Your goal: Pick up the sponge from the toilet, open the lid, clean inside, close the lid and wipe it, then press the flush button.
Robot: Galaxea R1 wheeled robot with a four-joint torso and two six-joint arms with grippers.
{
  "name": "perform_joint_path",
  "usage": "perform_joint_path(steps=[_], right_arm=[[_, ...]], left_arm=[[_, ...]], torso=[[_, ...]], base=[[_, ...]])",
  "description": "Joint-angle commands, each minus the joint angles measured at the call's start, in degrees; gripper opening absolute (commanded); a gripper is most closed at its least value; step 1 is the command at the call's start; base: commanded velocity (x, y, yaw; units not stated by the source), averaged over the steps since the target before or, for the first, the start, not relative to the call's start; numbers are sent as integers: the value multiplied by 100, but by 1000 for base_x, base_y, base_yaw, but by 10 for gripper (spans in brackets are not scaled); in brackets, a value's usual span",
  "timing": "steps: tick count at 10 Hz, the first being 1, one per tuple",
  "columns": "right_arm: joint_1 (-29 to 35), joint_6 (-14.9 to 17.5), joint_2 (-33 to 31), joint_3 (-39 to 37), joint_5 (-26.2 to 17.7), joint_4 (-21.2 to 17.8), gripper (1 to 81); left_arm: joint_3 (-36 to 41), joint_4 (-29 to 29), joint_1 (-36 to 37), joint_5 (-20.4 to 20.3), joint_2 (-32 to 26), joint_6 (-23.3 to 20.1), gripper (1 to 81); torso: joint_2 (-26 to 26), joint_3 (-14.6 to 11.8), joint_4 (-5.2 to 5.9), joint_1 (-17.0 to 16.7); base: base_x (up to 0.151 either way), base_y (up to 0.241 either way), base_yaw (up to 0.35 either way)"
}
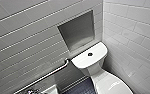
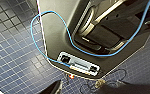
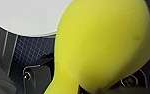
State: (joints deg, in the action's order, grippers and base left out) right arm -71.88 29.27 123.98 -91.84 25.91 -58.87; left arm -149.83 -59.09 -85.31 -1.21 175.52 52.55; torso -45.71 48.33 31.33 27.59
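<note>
- Sponge (image 3: 103,42) is looming closest, bright yellow, its end narrowing where the right gripper (image 3: 88,90) seems to be pinching it.
- It is hanging near the lid (image 3: 28,17) of the toilet (image 1: 91,62); lid is looking closed.
- Foam is likely squashing easily: soft, light, not fragile; clamping nearer mid-body is looking steadier.

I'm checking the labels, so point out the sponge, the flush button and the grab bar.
sponge (image 3: 103,42), right wrist view, middle of its yellow face.
flush button (image 1: 90,54), head view, its dark centre.
grab bar (image 1: 46,75), head view, midway along the rail.
</note>
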Motion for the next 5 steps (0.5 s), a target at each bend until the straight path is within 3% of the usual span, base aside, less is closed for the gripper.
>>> perform_joint_path(steps=[1,4,5], right_arm=[[-1051,-686,-731,914,-323,1724,10],[-1905,-677,-329,687,-401,3028,10],[-2063,-668,-143,563,-428,3127,10]], left_arm=[[-98,20,-70,428,-157,9,811],[-187,29,1,428,-96,35,811],[-187,38,1,428,-104,36,811]], torso=[[0,0,0,0],[0,0,0,0],[0,0,0,0]], base=[[0,0,0],[0,0,0],[0,0,0]])
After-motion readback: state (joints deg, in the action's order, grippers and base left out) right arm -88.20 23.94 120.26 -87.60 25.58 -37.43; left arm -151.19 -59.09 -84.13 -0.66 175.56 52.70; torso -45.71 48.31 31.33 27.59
